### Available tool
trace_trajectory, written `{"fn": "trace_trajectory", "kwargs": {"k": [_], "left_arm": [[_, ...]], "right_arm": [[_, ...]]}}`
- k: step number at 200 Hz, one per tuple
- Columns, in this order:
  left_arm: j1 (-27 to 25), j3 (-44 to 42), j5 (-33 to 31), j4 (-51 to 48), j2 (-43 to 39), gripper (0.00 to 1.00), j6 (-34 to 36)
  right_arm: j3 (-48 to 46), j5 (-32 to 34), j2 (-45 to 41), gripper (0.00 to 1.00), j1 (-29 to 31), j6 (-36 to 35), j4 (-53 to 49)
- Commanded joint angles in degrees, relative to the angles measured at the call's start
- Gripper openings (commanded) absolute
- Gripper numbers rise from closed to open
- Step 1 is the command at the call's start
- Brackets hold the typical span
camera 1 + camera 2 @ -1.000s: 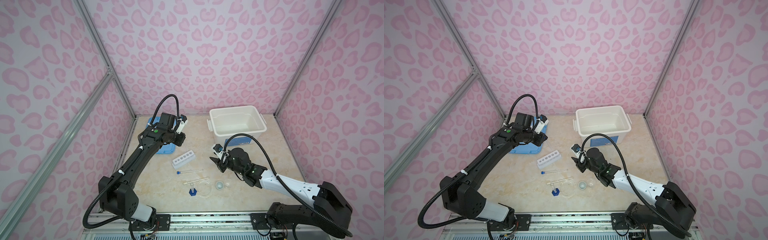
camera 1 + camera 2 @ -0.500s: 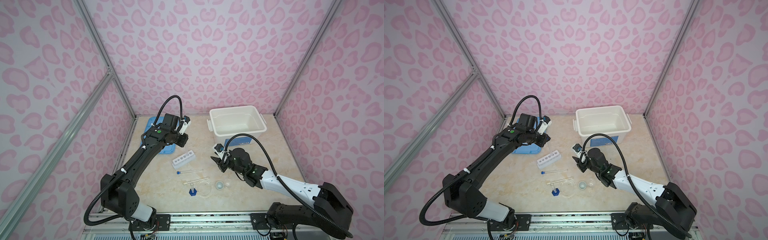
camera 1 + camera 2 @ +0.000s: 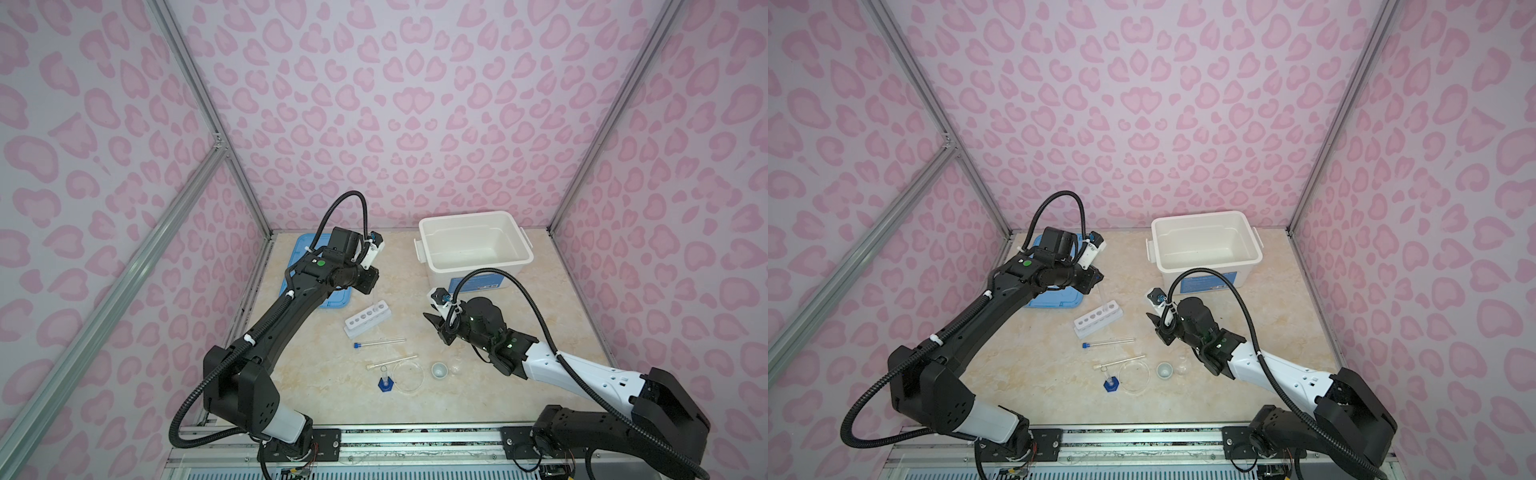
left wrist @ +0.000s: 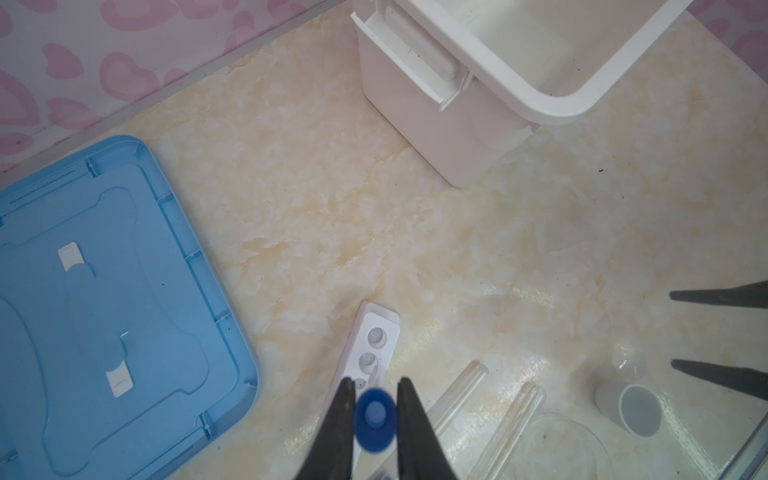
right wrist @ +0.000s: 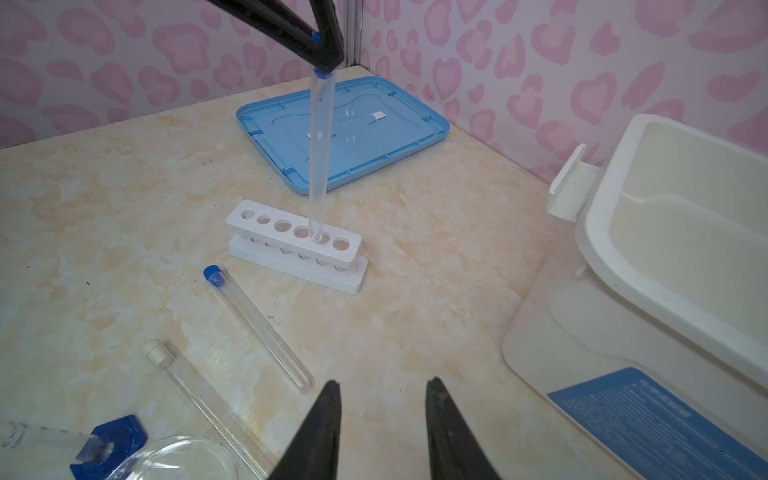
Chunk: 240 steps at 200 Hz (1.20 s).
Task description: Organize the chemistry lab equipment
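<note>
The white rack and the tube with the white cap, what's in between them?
A blue-capped test tube lies flat between the white rack and the white-capped tube, touching neither. Both top views show it.

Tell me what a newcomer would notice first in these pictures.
The left tool holds a blue-capped test tube upright, its tip at a hole of the white rack mid-table. Behind stand an open white bin on the right and a blue lid flat on the left.
</note>
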Motion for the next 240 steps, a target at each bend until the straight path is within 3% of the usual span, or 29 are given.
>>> {"fn": "trace_trajectory", "kwargs": {"k": [1,94,240], "left_arm": [[0.00,1.18,0.13,2.53,0.91,0.19,0.19],[0.00,0.40,2.11,8.46,3.04,0.19,-0.71],[-0.08,-4.07,0.50,9.57,0.38,0.19,-0.36]], "right_arm": [[-0.39,0.24,0.08,0.35,-0.08,0.37,1.19],[-0.63,-0.02,-0.11,0.35,-0.51,0.54,0.74],[-0.65,-0.11,1.30,0.35,-0.59,1.07,1.27]]}}
